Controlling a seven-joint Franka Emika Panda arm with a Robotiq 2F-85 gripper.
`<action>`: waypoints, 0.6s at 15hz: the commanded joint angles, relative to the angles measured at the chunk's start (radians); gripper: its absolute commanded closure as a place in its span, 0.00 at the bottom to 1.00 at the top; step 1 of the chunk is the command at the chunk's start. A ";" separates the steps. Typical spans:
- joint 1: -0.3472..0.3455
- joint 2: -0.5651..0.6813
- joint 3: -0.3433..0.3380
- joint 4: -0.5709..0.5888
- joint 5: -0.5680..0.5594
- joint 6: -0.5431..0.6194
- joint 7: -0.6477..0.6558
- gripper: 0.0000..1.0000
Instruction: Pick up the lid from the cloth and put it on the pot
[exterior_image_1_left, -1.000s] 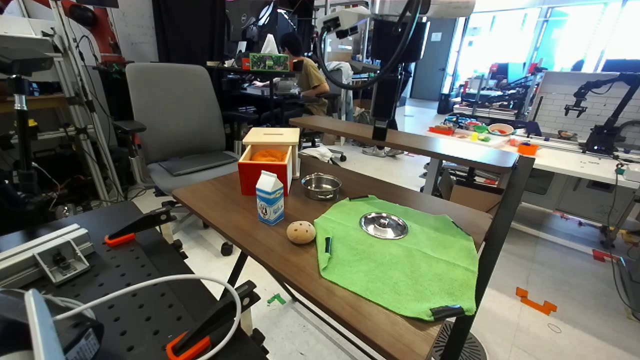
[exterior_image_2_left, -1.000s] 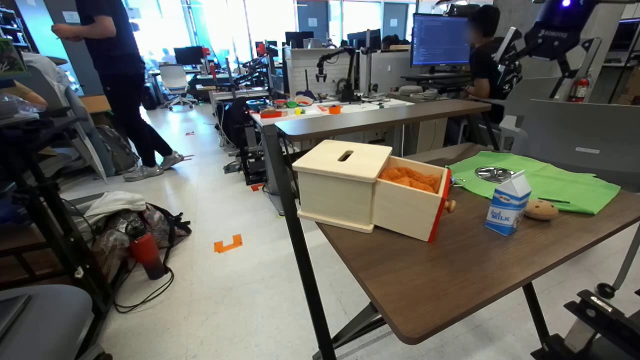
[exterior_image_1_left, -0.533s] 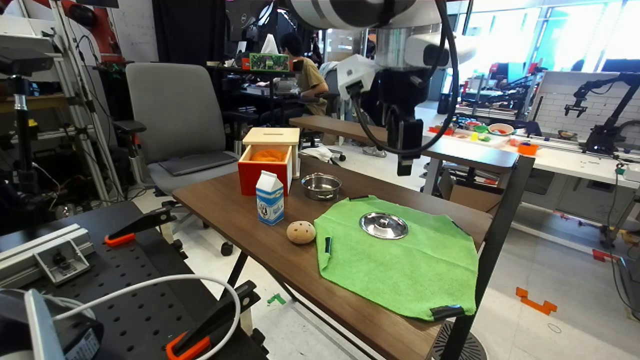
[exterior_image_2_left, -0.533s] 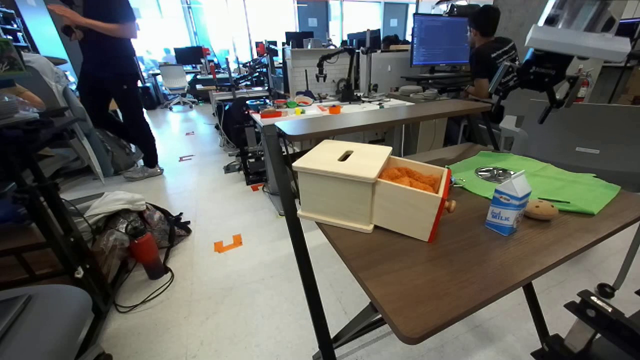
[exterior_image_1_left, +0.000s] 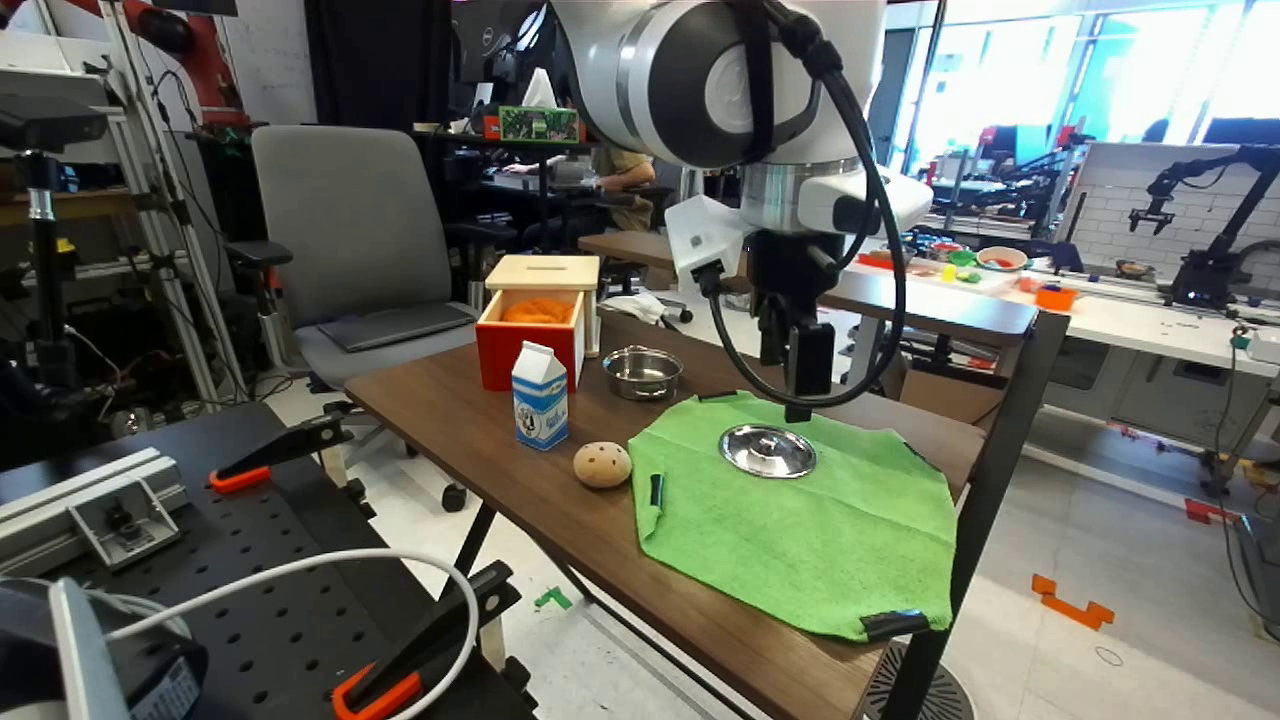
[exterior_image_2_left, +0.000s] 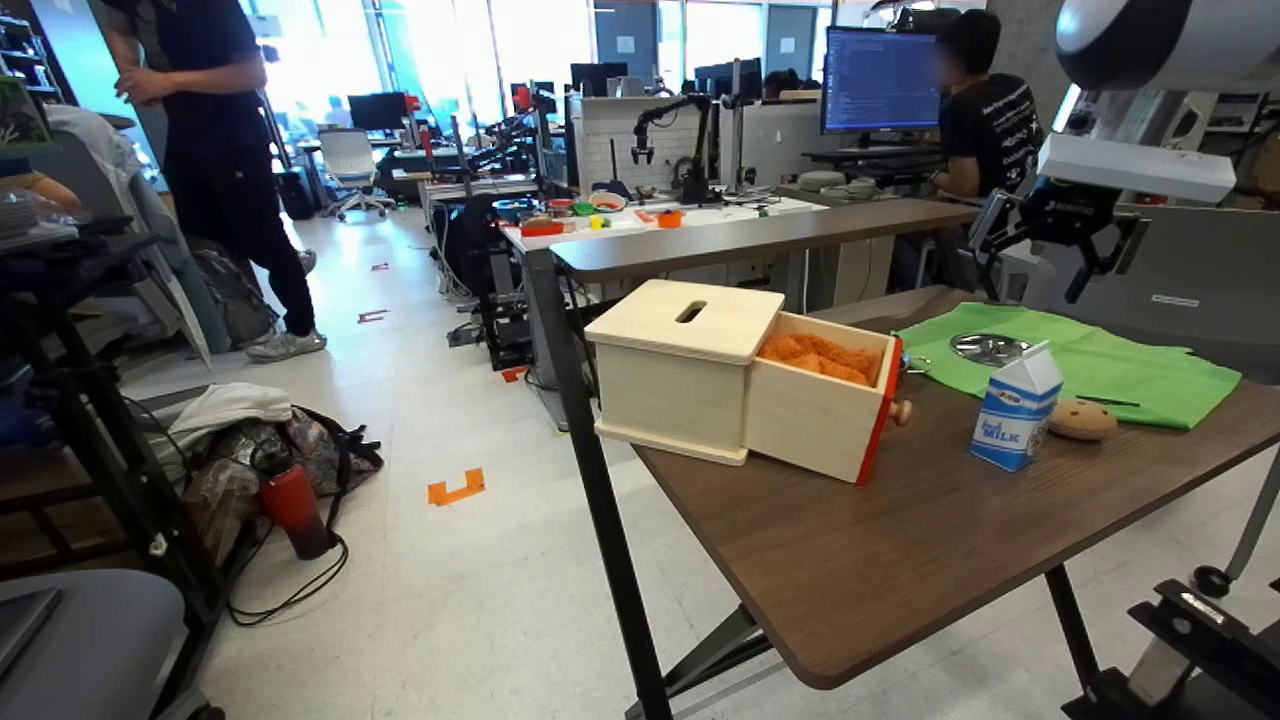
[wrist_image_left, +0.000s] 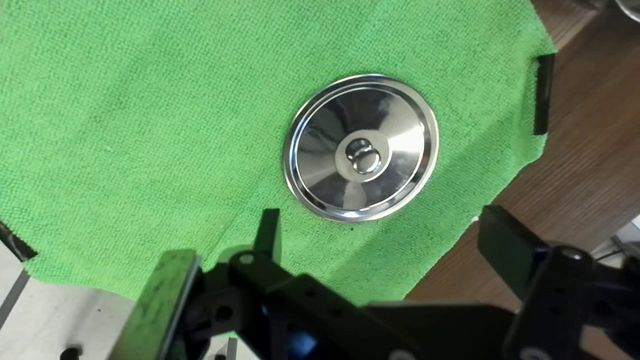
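Note:
The shiny silver lid (exterior_image_1_left: 768, 452) lies knob up on the green cloth (exterior_image_1_left: 800, 550); both also show in an exterior view, the lid (exterior_image_2_left: 988, 349) partly behind the milk carton. In the wrist view the whole lid (wrist_image_left: 361, 149) lies ahead of my fingertips. The silver pot (exterior_image_1_left: 642, 375) stands uncovered beyond the cloth; in the wrist view only the pot's rim (wrist_image_left: 629, 9) shows at the corner. My gripper (wrist_image_left: 381, 215) is open and empty, fingers wide apart. In both exterior views the gripper (exterior_image_1_left: 798, 410) (exterior_image_2_left: 1033, 296) hangs above the cloth near the lid, touching nothing.
A wooden box with a pulled-out red-fronted drawer (exterior_image_1_left: 530, 345) holding orange fabric stands beside the pot. A blue-and-white milk carton (exterior_image_1_left: 540, 395) and a beige ball (exterior_image_1_left: 602, 465) stand near the cloth. A raised shelf (exterior_image_1_left: 880, 295) runs along the table's far side.
The arm has come into view and my gripper has moved down toward the cloth and lid. The lid, cloth and pot have not moved. A person in the background shifts.

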 joint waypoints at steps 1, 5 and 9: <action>0.009 0.001 -0.010 0.005 0.010 -0.004 -0.007 0.00; 0.017 0.020 -0.036 0.035 -0.010 -0.027 0.006 0.00; 0.030 0.054 -0.064 0.071 -0.025 -0.083 0.027 0.00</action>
